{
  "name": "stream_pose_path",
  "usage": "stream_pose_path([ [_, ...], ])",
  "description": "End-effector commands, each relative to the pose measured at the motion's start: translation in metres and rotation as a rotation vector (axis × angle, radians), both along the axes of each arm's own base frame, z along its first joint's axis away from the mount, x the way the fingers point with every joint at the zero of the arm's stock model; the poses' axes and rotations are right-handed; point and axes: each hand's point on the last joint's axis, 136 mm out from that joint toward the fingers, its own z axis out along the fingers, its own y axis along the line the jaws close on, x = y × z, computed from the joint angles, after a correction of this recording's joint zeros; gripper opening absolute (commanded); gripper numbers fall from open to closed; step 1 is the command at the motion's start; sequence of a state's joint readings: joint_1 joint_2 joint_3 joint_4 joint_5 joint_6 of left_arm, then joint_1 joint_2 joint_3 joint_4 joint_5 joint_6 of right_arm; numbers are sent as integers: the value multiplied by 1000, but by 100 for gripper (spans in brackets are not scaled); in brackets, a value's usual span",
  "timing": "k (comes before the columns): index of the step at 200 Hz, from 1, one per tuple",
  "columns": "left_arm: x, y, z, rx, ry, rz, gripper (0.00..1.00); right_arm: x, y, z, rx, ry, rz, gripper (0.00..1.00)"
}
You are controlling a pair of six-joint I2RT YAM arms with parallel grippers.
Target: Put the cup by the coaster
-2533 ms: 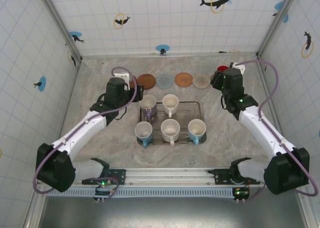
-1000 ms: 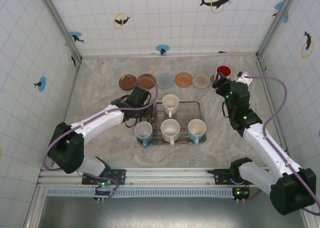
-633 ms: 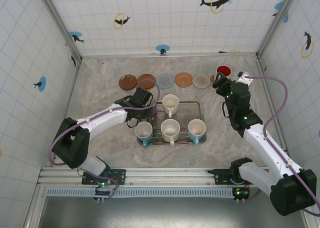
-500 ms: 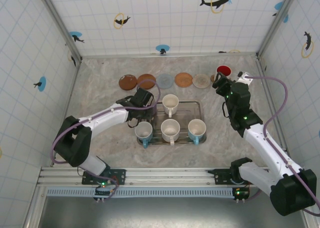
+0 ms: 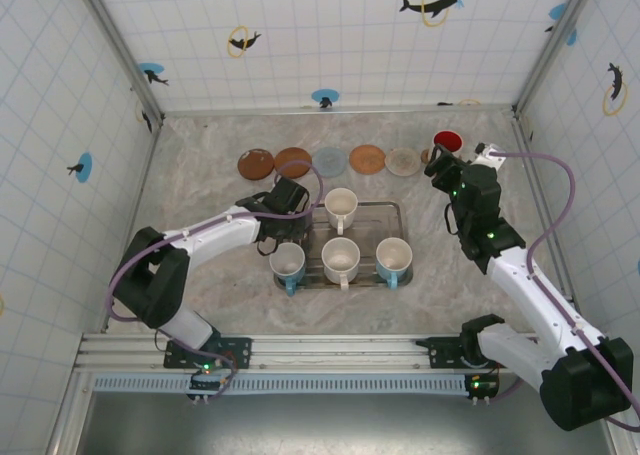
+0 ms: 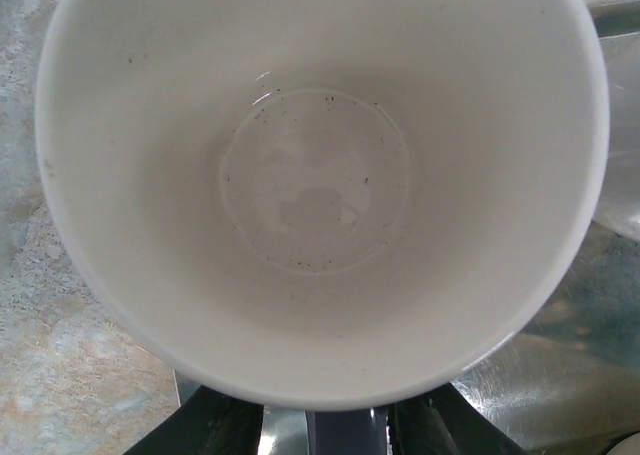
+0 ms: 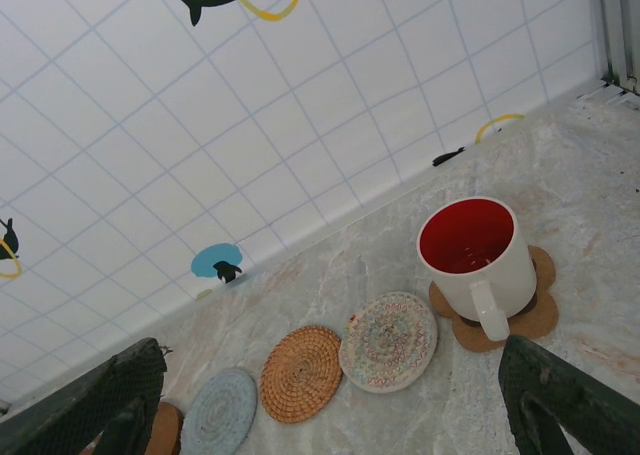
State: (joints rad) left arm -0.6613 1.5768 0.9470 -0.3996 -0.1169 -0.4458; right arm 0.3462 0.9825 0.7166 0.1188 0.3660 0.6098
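Observation:
A cup (image 6: 320,175) with a white inside takes up most of the left wrist view, seen from above. Its purple handle (image 6: 345,433) lies between my left gripper's (image 6: 325,437) dark fingers (image 6: 215,427), which are still closing on it. From the top view, that left gripper (image 5: 290,199) covers this cup at the back left corner of the metal tray (image 5: 398,213). A row of round coasters (image 5: 329,160) lies behind the tray. My right gripper (image 7: 330,415) stands open near a red-lined cup (image 7: 478,255), which sits on a cork coaster (image 7: 540,315).
Three more cups stand in the tray: one at the back (image 5: 341,205) and two in front (image 5: 341,257), (image 5: 393,257). Another cup (image 5: 288,263) is at the tray's front left. Patterned (image 7: 388,341), woven orange (image 7: 301,372) and blue-grey (image 7: 220,410) coasters are bare. Tiled walls enclose the table.
My left gripper has swung right from the back left of the table onto the purple-handled cup, and its jaws are closing. The right arm has barely moved in the last second.

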Motion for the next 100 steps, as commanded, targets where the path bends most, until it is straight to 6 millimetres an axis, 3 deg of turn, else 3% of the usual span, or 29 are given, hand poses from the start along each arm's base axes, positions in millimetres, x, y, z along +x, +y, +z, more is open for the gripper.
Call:
stream_pose_path([
  [1, 4, -1, -2, 6, -14, 1, 31, -3, -3, -3, -8, -6, -11, 89],
  [59, 4, -2, 3, -6, -26, 0, 13, -2, -2, -4, -6, -7, -10, 89],
  [86, 5, -1, 7, -4, -40, 4, 0, -2, -3, -3, -4, -11, -14, 89],
  [100, 6, -1, 10, -6, -48, 6, 0, -2, -3, -4, -5, -10, -15, 89],
])
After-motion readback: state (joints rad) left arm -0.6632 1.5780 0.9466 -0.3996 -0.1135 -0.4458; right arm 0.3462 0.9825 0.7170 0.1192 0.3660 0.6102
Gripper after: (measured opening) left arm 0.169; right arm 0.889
